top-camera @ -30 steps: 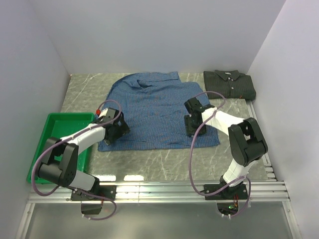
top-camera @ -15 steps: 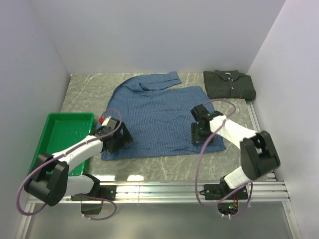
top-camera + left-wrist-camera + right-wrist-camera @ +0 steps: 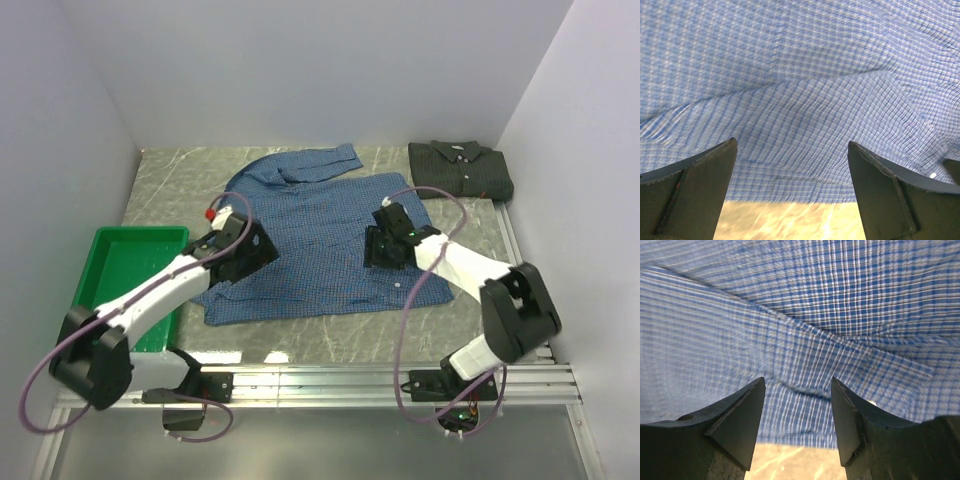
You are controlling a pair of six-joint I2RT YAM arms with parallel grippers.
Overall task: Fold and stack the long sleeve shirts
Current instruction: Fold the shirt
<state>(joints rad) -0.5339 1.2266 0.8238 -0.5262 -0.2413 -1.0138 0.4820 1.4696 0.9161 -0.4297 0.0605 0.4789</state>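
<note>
The blue checked long sleeve shirt lies spread flat mid-table, one sleeve folded across its top. The dark long sleeve shirt rests folded at the back right. My left gripper hovers over the blue shirt's left lower part, open and holding nothing. In the left wrist view the checked cloth fills the frame between the spread fingers. My right gripper is over the shirt's right side, also open. Its fingers frame the shirt hem without touching it.
A green plastic tray sits at the left beside the left arm. White walls close in the left, back and right. A metal rail runs along the near edge. Bare marbled tabletop shows in front of the shirt.
The blue shirt has slid slightly toward the near edge. Both grippers moved toward the hem, then rose back and inward over the cloth.
</note>
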